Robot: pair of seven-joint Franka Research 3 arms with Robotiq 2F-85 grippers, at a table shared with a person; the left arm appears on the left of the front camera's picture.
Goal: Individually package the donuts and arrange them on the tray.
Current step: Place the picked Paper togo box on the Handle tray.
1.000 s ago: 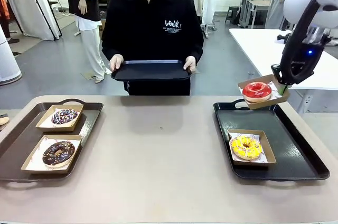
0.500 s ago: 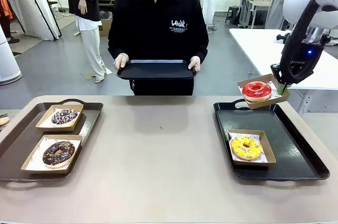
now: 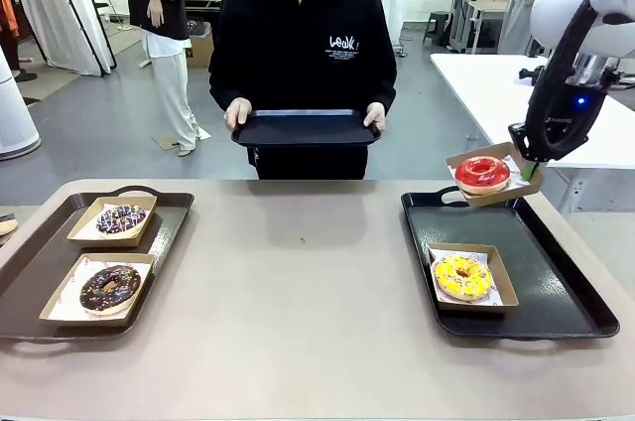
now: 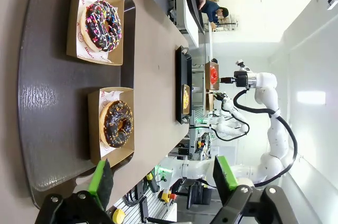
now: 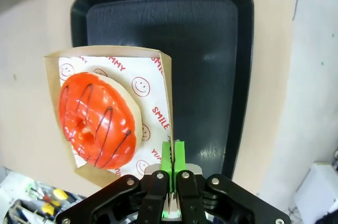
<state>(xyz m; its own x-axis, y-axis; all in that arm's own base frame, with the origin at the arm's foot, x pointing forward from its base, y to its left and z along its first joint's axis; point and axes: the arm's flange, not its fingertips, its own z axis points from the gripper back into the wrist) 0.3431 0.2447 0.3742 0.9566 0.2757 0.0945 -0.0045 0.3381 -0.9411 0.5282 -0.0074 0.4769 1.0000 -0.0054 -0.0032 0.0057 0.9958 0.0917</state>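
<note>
My right gripper (image 3: 531,165) is shut on the edge of a brown paper box (image 5: 155,95) holding the red glazed donut (image 3: 482,171) (image 5: 98,120). The box hangs slightly tilted above the far end of the right black tray (image 3: 556,272). The yellow donut (image 3: 462,277) lies in its own box on that tray. On the left tray (image 3: 40,272) the dark chocolate donut (image 3: 109,287) (image 4: 117,123) and the sprinkled purple donut (image 3: 121,217) (image 4: 103,25) each sit in a box. My left gripper (image 4: 162,175) is open, back from the left tray's near end, with nothing between its fingers.
A person stands at the far side of the table holding an empty black tray (image 3: 306,129) in both hands at waist height. The tabletop (image 3: 298,282) between the two trays is bare. A white table (image 3: 496,93) stands behind on the right.
The person has shifted a little to the right and lifted the black tray slightly. The boxed red donut has stayed almost in place in my right gripper.
</note>
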